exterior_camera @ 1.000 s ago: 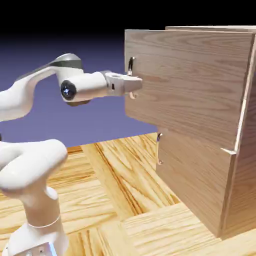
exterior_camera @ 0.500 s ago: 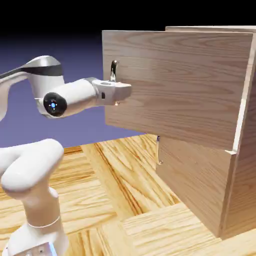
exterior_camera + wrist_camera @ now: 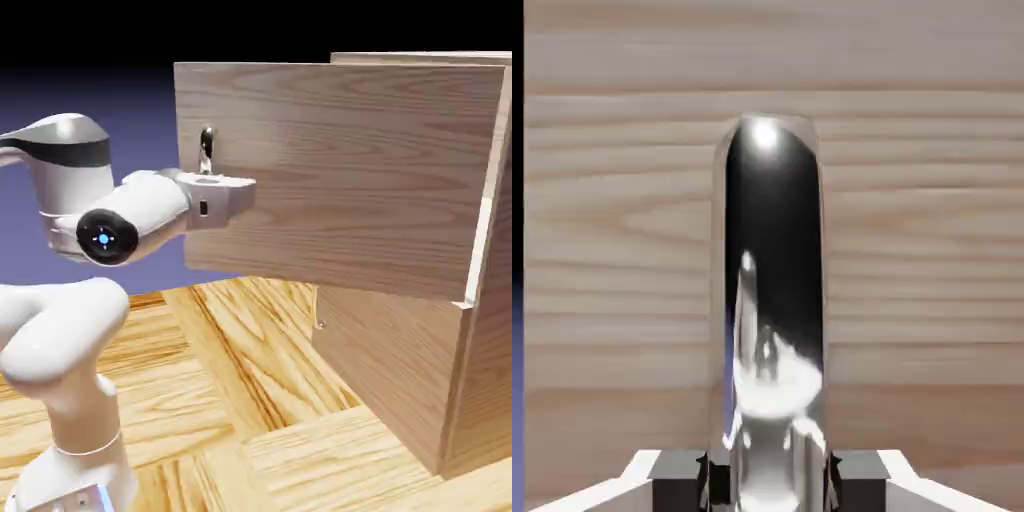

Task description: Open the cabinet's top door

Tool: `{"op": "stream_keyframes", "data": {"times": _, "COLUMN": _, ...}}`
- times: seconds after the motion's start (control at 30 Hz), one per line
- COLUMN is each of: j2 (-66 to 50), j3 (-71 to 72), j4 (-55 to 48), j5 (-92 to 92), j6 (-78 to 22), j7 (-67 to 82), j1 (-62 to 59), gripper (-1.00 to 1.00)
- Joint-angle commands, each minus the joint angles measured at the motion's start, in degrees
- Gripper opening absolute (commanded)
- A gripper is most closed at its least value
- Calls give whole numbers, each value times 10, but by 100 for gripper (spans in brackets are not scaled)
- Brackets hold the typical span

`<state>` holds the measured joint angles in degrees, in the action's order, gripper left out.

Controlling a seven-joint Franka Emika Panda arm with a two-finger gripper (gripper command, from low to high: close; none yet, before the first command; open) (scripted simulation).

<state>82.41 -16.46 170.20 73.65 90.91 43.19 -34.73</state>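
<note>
In the exterior view, the top door point(image 3: 350, 170) is standing swung out from the cabinet point(image 3: 490, 370), above the lower door point(image 3: 390, 350). In the hand view, the pincer point(image 3: 768, 490) is grasping the handle point(image 3: 772, 300) (very shiny metal), one fingertip point(image 3: 857, 480) on each side.

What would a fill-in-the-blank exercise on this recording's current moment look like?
The white robot's two-finger gripper is closed on the shiny metal ____ of the upper oak-grain door. That door stands ____, swung out from the boxy oak-grain cabinet. The shorter oak-grain door below it is ____.
Missing words: handle; open; shut
</note>
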Motion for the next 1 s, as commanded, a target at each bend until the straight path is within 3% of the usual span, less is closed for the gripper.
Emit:
{"op": "stream_keyframes", "data": {"times": 0.0, "j2": -15, "j3": -21, "j4": -9, "j5": -19, "j6": -12, "j7": 7, "j1": 4, "gripper": -100}}
{"op": "stream_keyframes", "data": {"times": 0.27, "j2": -152, "j3": -187, "j4": -117, "j5": -168, "j6": -124, "j7": 67, "j1": 76, "gripper": -100}}
{"op": "stream_keyframes", "data": {"times": 0.57, "j2": -295, "j3": -368, "j4": -297, "j5": -285, "j6": -264, "j7": 121, "j1": 246, "gripper": -100}}
{"op": "stream_keyframes", "data": {"times": 0.97, "j2": -365, "j3": -568, "j4": -506, "j5": -355, "j6": -398, "j7": 139, "j1": 495, "gripper": -100}}
